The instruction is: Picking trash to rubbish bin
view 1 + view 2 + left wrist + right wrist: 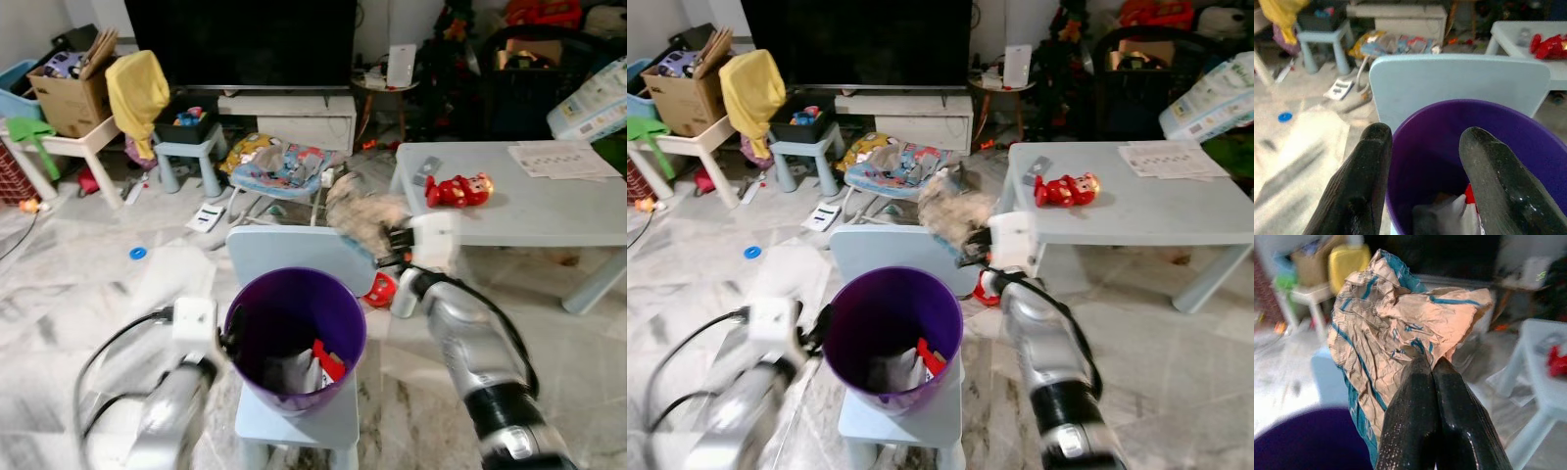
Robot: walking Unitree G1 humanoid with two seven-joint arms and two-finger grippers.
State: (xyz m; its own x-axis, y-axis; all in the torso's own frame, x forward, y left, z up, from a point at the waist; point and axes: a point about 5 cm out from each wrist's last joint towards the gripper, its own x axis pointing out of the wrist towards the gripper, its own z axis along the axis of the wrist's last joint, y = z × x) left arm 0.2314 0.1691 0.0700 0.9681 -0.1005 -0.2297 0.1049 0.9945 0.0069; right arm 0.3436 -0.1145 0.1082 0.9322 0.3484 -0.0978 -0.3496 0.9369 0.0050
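Note:
A purple rubbish bin [284, 308] stands on a small light-blue chair [284, 250] right in front of me, with red and grey trash [328, 360] lying in its bottom. My left gripper [231, 338] is at the bin's left rim, open. In the left wrist view its fingers [1374, 147] stand apart, one outside the bin wall [1449, 156] and one over the inside. My right gripper [392, 245] is shut on a crumpled brown paper with blue stripes [1396, 318]. It holds the paper [358, 211] above the chair back, beyond the bin's far right rim.
A low grey table [549, 220] stands to the right, with a red toy [458, 189] and papers [563, 159] on it. A red object [380, 289] lies on the floor by the table leg. Toys, cloths, a stool [186, 147] and a box [69, 98] clutter the floor under the TV.

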